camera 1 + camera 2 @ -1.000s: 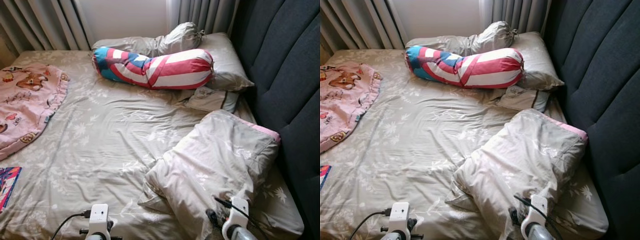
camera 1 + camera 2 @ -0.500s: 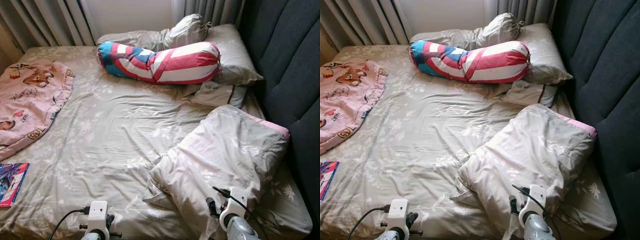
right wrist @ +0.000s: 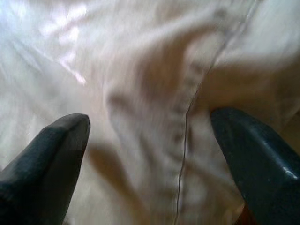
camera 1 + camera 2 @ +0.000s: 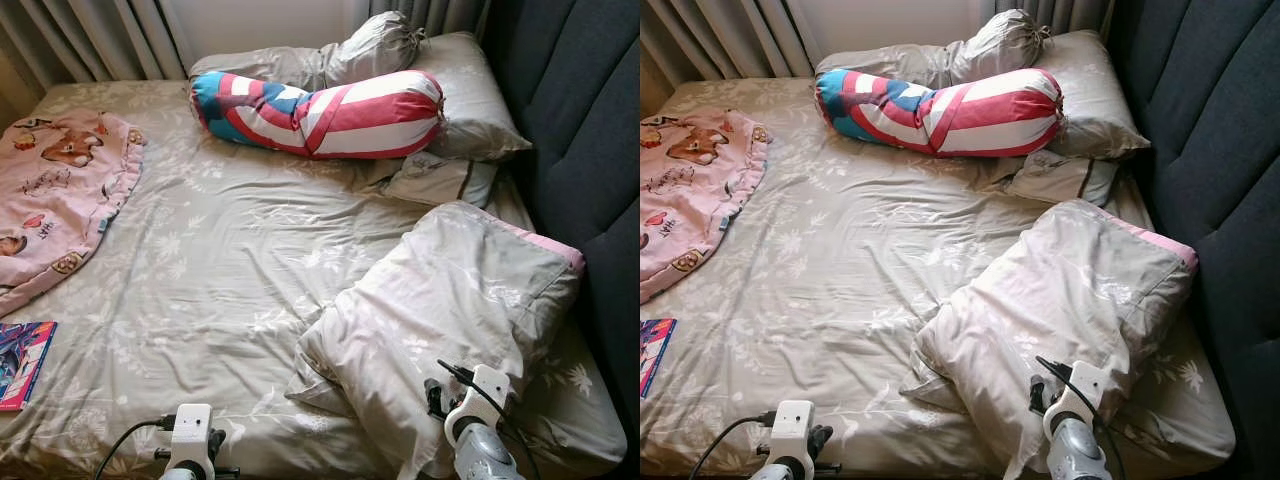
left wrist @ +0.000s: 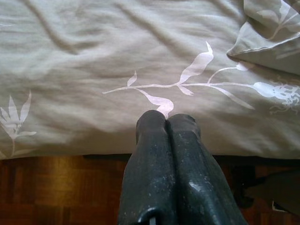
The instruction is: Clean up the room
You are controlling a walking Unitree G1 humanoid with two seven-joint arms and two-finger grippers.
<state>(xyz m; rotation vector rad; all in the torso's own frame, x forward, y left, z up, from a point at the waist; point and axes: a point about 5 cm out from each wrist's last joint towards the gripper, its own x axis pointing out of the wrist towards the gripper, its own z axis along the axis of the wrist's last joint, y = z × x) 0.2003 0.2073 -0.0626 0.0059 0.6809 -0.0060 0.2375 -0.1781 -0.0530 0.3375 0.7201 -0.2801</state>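
Note:
A grey-beige pillow point(image 4: 440, 310) with a pink edge lies askew at the bed's near right corner. My right gripper point(image 3: 150, 131) stands open right over its pale fabric point(image 3: 154, 93), one finger on each side of a seam; the right wrist point(image 4: 470, 400) sits at the pillow's near end. My left gripper point(image 5: 165, 123) is shut and empty, hovering by the bed's near edge over the leaf-print sheet point(image 5: 140, 56); its wrist point(image 4: 193, 432) shows low in the head view. A red, white and blue bolster point(image 4: 320, 112) lies along the far side of the bed.
A pink cartoon blanket point(image 4: 55, 195) lies on the bed's left side, and a colourful book point(image 4: 20, 362) rests near the left front edge. More grey pillows point(image 4: 450, 100) sit behind the bolster. A dark padded headboard point(image 4: 580, 120) runs along the right. Wooden floor point(image 5: 56, 187) shows below the bed's edge.
The view has tilted down and shifted, so the bed's near edge and the book show more. The right wrist sits slightly further onto the pillow. Nothing was picked up.

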